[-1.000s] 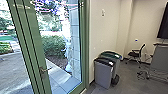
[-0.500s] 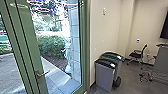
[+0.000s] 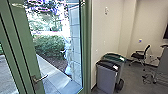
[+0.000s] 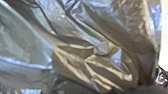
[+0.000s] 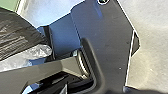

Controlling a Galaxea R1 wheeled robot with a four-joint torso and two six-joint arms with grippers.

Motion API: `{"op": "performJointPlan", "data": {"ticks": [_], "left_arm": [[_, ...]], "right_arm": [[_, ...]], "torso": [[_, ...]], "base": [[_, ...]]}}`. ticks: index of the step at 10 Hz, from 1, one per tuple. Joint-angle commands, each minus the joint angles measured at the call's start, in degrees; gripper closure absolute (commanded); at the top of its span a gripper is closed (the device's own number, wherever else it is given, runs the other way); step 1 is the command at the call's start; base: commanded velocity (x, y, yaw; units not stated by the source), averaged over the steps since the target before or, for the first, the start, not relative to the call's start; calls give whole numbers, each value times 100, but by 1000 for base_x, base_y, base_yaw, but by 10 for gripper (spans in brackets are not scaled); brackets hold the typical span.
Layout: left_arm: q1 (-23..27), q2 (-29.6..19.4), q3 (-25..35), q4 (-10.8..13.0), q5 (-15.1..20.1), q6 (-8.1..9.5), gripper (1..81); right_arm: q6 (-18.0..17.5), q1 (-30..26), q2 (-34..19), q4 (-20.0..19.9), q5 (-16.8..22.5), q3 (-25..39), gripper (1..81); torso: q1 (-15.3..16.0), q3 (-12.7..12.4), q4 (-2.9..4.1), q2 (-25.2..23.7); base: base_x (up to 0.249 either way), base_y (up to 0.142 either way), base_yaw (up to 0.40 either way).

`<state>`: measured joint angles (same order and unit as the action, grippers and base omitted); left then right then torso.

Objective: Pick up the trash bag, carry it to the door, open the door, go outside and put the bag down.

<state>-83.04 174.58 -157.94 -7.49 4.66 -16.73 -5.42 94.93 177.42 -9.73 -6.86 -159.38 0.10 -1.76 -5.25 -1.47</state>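
Evidently the robot has edged nearer the door [image 3: 28, 50], bringing its handle [image 3: 40, 79] closer for the opening step, while the bag [image 4: 100, 50] bulges near the left wrist, though whether either end effector is clenched cannot be told.

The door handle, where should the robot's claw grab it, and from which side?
Probably near the free end of the door handle, coming from indoors: it's a slim bar that sticks out sideways from the green door frame.
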Motion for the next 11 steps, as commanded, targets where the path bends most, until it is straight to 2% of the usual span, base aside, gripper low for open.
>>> {"op": "performJointPlan", "data": {"ticks": [1, 3, 11], "left_arm": [[380, -28, -18, 28, 299, -50, 811], [380, -28, -18, 28, 299, -50, 811], [372, -37, -18, 10, 299, -41, 811]], "right_arm": [[15, -215, 33, 50, 308, 31, 10], [15, -206, 33, 50, 308, 31, 10], [15, -189, 33, 41, 308, 31, 10]], "torso": [[0, 0, 0, 0], [-2, 0, 0, 0], [0, 0, 0, 0]], "base": [[180, 71, 0], [180, 70, 0], [158, 0, 0]]}}
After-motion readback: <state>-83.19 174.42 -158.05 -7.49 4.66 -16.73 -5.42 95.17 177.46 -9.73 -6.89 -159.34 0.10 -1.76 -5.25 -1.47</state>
